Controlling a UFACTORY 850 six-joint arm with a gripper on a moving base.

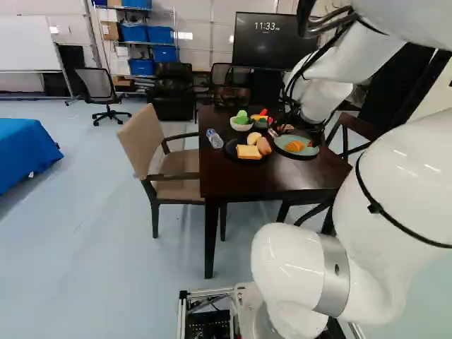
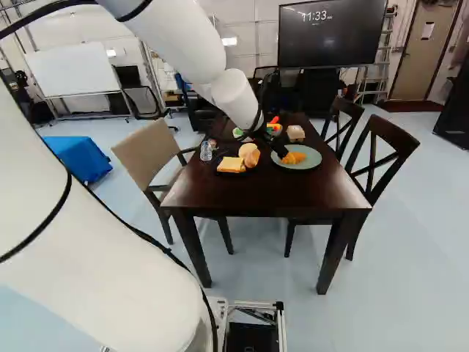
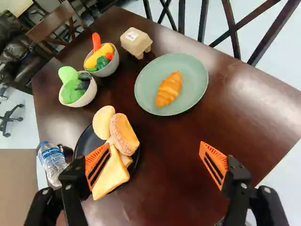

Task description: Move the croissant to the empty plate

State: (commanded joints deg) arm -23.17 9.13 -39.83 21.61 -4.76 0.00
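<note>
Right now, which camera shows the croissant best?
The wrist view: the croissant appears whole and largest there, alone on the green plate. Both base views show it only as a small orange shape on that plate; in the right base view, the dark gripper also overlaps the plate's edge.

In the left base view, a whiteboard (image 1: 28,44) stood at the upper left, a screen (image 1: 273,48) at upper middle and a beige chair (image 1: 141,145) left of centre. The right base view showed a bottle (image 2: 206,152) near the middle and dark chairs (image 2: 381,158) at the right.
</note>
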